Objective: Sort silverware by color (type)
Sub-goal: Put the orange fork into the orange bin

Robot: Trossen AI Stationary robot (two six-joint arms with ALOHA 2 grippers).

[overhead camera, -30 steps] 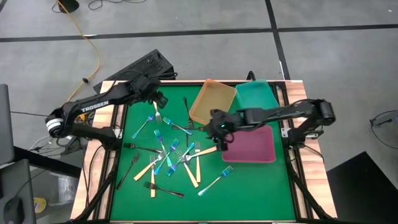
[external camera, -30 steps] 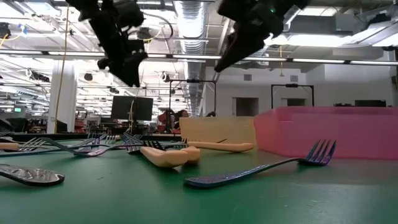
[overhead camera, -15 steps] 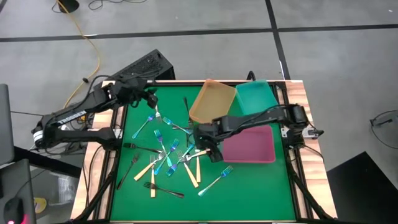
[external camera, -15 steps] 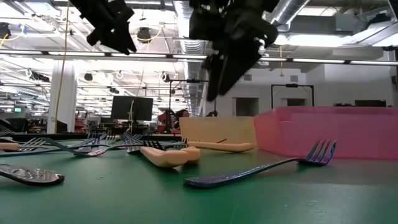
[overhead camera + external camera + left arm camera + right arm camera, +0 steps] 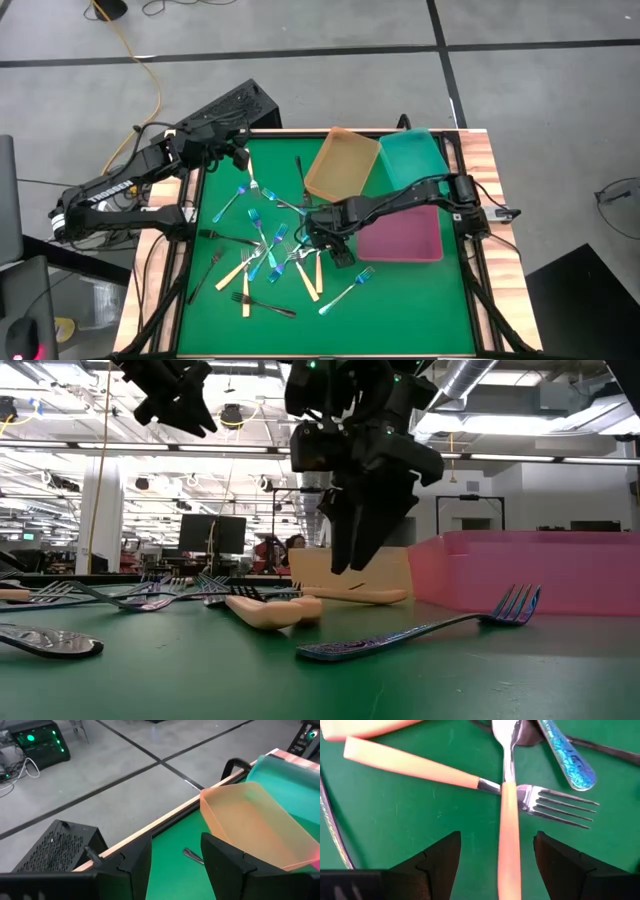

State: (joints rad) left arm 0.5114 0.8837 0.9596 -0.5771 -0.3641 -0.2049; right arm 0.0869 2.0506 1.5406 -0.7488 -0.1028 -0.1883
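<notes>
We work over a green table [image 5: 400, 300] whose far right part carries three trays, orange and teal side by side and pink [image 5: 405, 232] in front of the teal one. We judge them to be the bins for the three kinds, set within easy reach of our right arm. In these views we cannot see any fork inside them.

The silverware [image 5: 268, 250] lies scattered across the left and middle of the table, crossing and overlapping, so picking means singling out one piece at a time. It is thin and flat: cream handles with silver tines, iridescent blue-teal pieces, and all-black ones. One blue-teal fork [image 5: 347, 289] lies apart, nearer us and to the right of the heap.

Our left gripper [image 5: 175, 860] hangs raised over the far left corner, fingers parted and empty, waiting clear of the pile.

Our right gripper [image 5: 492, 852] is low over the right edge of the heap, jaws spread wide and grasping nothing. Between its fingers [image 5: 437, 857] a cream-handled fork [image 5: 508, 832] runs lengthwise, lying across a second cream fork [image 5: 420, 767]. We judge that it is lined up to pinch the upper one.
</notes>
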